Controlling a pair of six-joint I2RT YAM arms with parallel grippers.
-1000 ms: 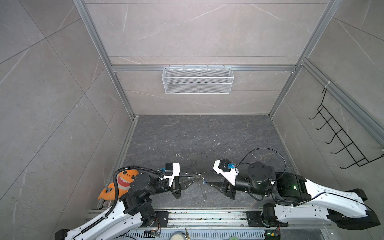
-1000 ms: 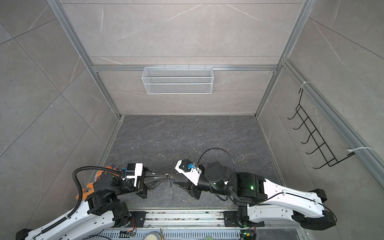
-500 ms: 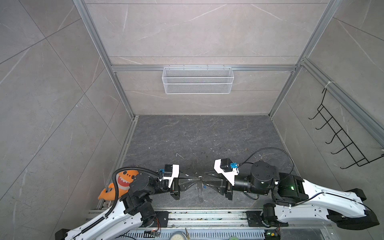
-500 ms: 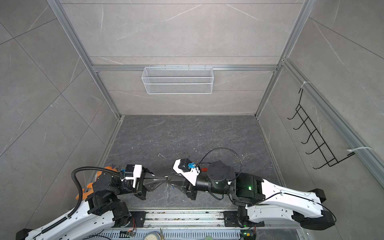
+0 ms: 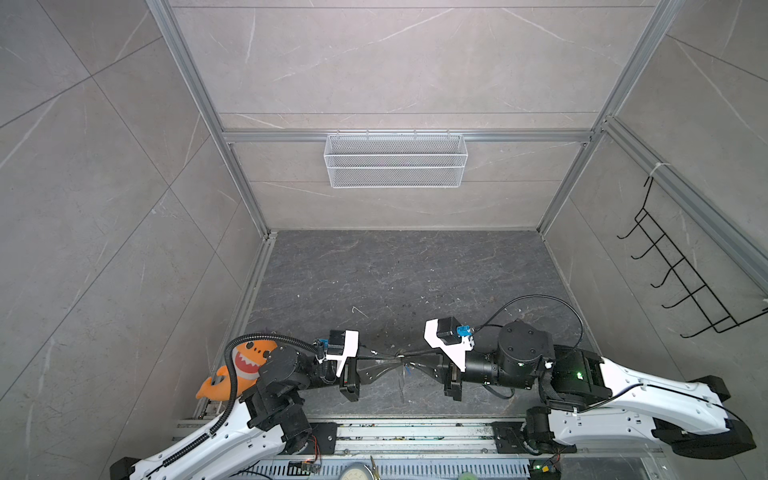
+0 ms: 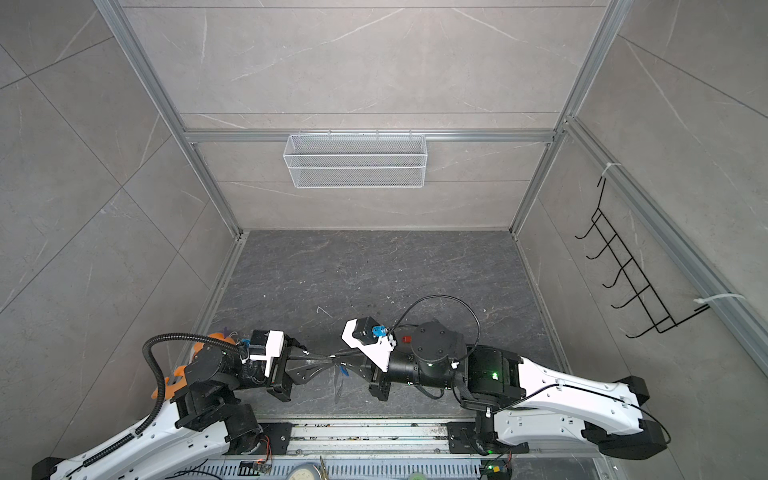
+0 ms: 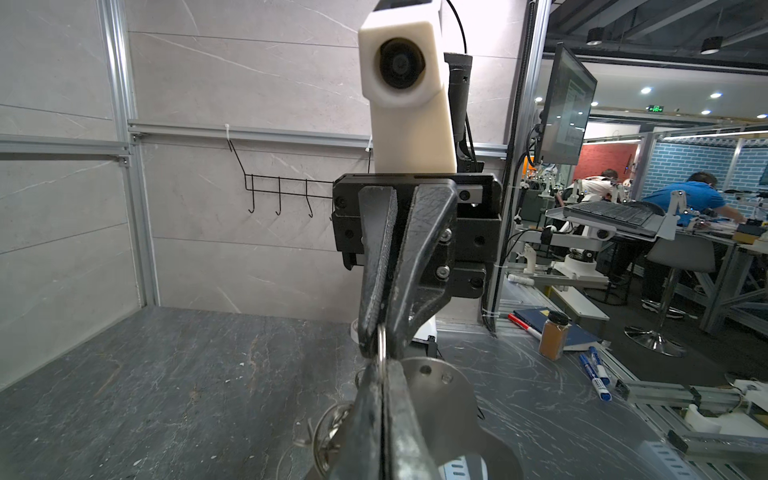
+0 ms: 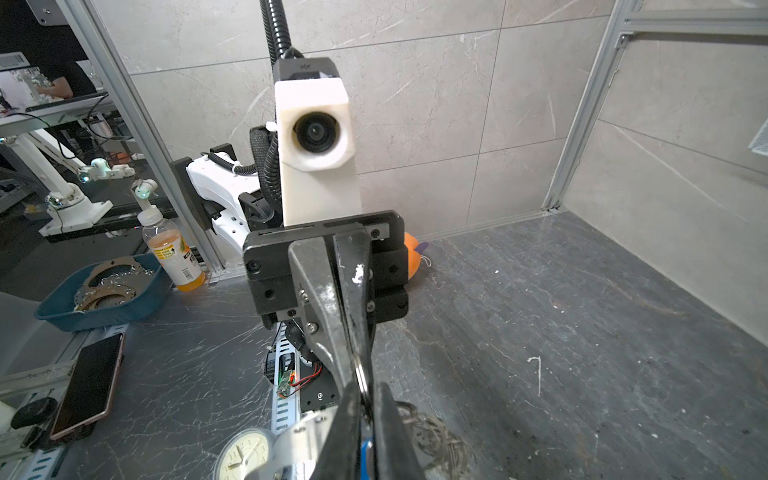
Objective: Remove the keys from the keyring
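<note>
We see the dark stone floor (image 5: 395, 270) of the booth. High over its near edge the two arms reach toward each other, tips meeting. The left gripper (image 5: 392, 362) has its fingers pressed together, and so does the right gripper (image 5: 411, 362). Both pinch the same thin metal ring (image 7: 381, 348), one from each side, tip almost against tip. The keyring (image 7: 440, 390) hangs at that spot. Its flat grey plate sits just beside the left fingers, and its link chain (image 8: 432, 432) bunches just beside the right ones. Smaller loops (image 7: 328, 428) dangle on the other side of the left fingers. Of the keys (image 6: 343, 370) we make out only a blue tag (image 8: 365, 451), hanging just under the meeting tips. The blades are too small to tell.
</note>
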